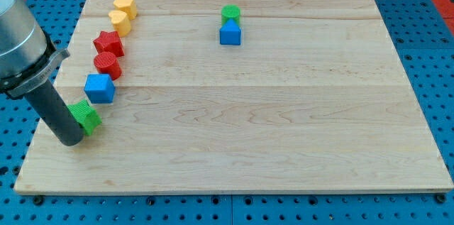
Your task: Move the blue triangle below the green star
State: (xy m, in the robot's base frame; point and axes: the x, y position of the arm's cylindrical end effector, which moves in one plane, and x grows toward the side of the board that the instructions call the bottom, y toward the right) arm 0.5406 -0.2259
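- Sitting near the tabletop's (284, 125) top centre, the blue triangle (230, 34) touches a green cylinder (230, 14) just above it.
- Far off at the view's left, we find the green star (86, 116); our tip (71, 138) touches its lower left.
- We carry no jaws, only a rod; nothing is held.
- Above the star, in a rising arc: blue cube (99, 88), red cylinder (108, 64), red star (108, 42), two yellow blocks (122, 13).

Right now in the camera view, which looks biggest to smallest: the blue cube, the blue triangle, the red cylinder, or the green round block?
1. Blue cube, biggest.
2. Red cylinder and blue triangle look about alike; the triangle sits farther up the view, so I won't rank them.
3. Green round block, smallest showing, though partly hidden behind the triangle.
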